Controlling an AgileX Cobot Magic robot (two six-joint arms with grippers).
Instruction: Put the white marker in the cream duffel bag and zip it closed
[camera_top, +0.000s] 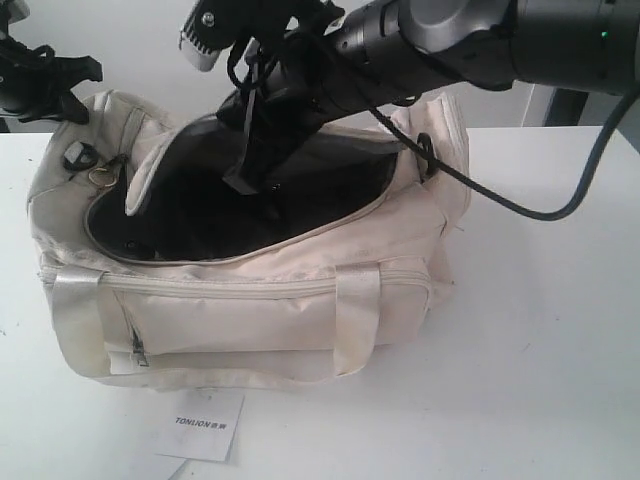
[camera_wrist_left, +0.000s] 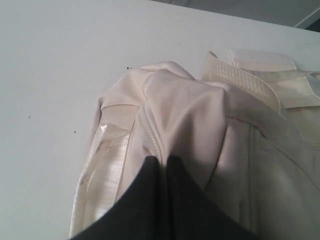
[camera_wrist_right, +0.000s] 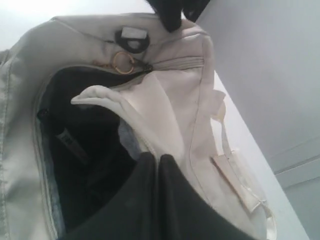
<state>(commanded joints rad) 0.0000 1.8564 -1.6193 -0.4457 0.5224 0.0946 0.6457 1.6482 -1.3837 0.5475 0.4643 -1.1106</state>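
exterior: above cream duffel bag (camera_top: 250, 312) | wrists: close, left outside, right at opening

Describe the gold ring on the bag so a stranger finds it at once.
Start at the cream duffel bag on the white table. Go to its end on the left of the exterior view. The gold ring hangs there, thin and shiny, beside a thicker black ring.

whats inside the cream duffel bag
Black lining with the shut right gripper above, pinching the flap's edge. Its arm and shadow hide the bottom, but a white marker shows.
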